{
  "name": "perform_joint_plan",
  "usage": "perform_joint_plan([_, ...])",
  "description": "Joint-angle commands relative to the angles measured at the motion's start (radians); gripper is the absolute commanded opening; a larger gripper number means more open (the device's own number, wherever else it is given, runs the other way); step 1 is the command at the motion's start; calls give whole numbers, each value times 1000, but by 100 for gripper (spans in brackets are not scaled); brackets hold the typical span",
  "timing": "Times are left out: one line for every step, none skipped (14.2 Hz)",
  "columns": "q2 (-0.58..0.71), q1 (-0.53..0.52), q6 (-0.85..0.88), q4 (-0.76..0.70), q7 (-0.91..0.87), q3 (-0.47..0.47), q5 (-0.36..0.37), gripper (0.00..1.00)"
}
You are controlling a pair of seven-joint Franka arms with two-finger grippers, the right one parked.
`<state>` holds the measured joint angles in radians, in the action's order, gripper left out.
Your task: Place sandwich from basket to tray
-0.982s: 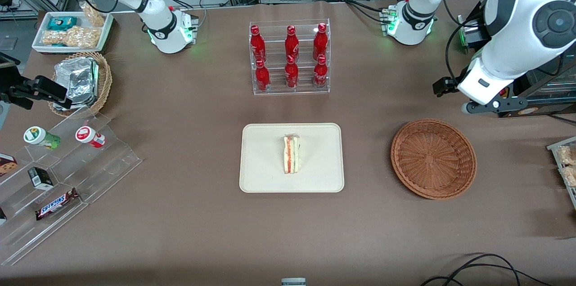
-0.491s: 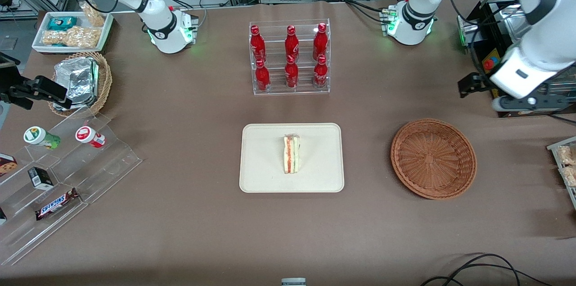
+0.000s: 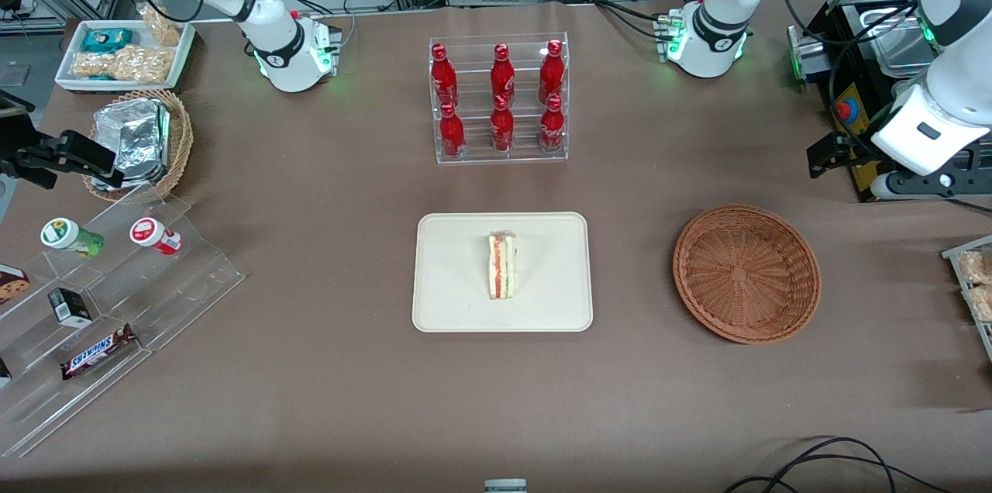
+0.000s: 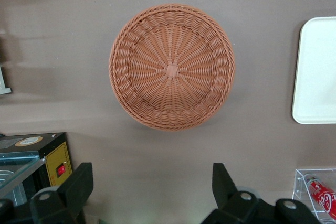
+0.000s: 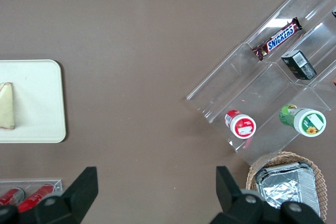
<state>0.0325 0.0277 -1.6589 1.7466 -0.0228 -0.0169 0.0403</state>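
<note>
Front view: sandwich [image 3: 501,267] rests at centre frame on tray [image 3: 542,307]; basket [image 3: 746,273] is empty. I read the gripper [image 4: 152,184] as wide, holding nothing, parked clear.

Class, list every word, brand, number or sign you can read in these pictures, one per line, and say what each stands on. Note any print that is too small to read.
"SNICKERS": on the brown chocolate bar wrapper on the clear acrylic stepped stand.
White script on the red bottles: "Coca-Cola".
Labels on the two lidded cups and the small dark box: unreadable.
The working arm's black two-finger gripper, open above the table near the round reddish-brown wicker basket, bears no text.
</note>
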Motion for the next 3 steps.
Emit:
perform_joint_plan([-26,17,2,-38,18,26,-11,100])
perform_joint_plan([-31,17,2,-41,18,26,-11,100])
perform_joint_plan([-31,17,5,-55,17,26,-13,100])
